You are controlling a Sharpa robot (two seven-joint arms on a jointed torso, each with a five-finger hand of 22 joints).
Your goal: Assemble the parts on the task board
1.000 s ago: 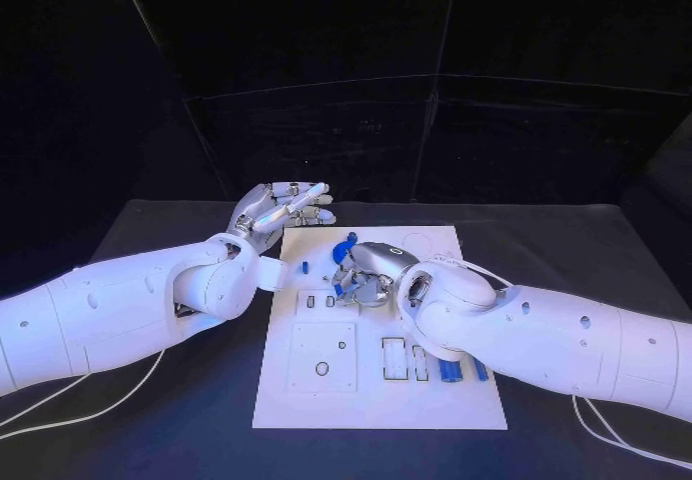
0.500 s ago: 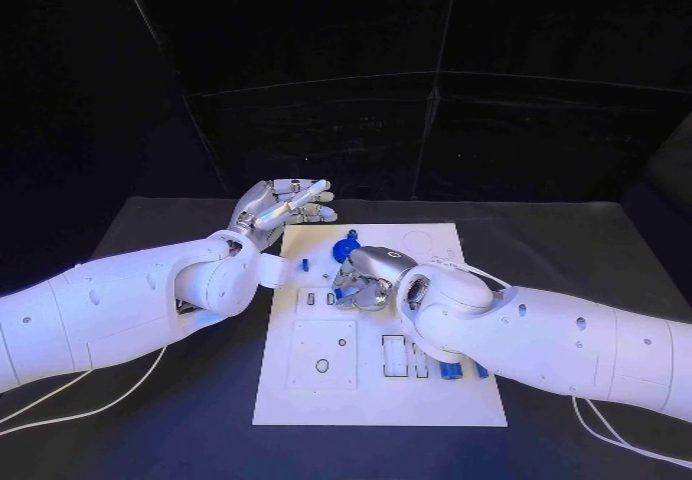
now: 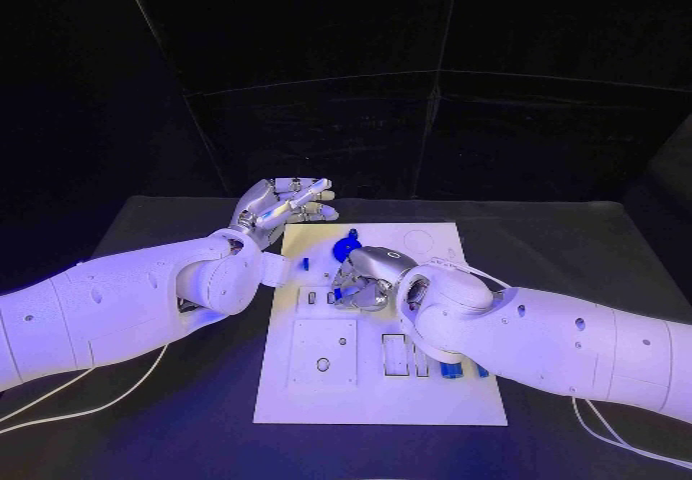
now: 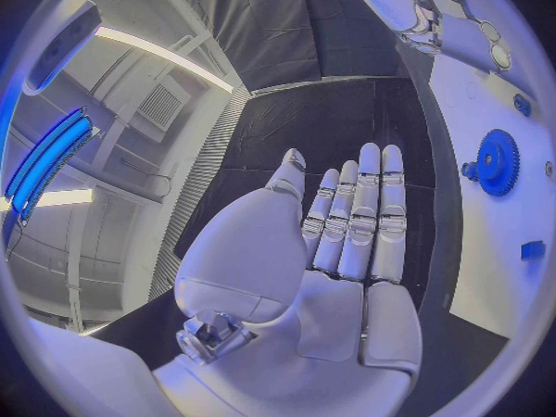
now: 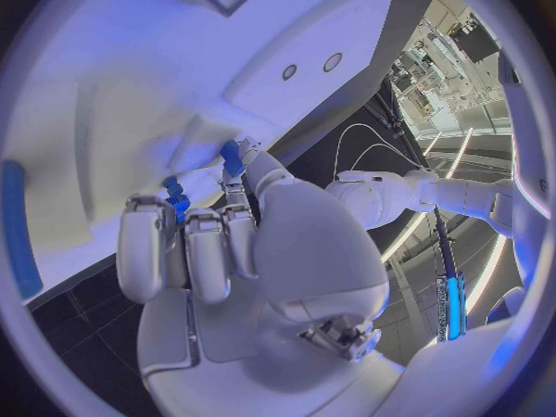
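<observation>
This is a robotics lab or test cell. A black bench sits inside dark curtain panels that close off the space beyond the fingers. The left wrist view shows an industrial ceiling with long strip lights and a vent grille. White cables trail across the bench.

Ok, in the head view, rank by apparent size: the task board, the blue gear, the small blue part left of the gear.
1. task board, largest by far
2. blue gear
3. small blue part, a thin sliver, smallest
</observation>
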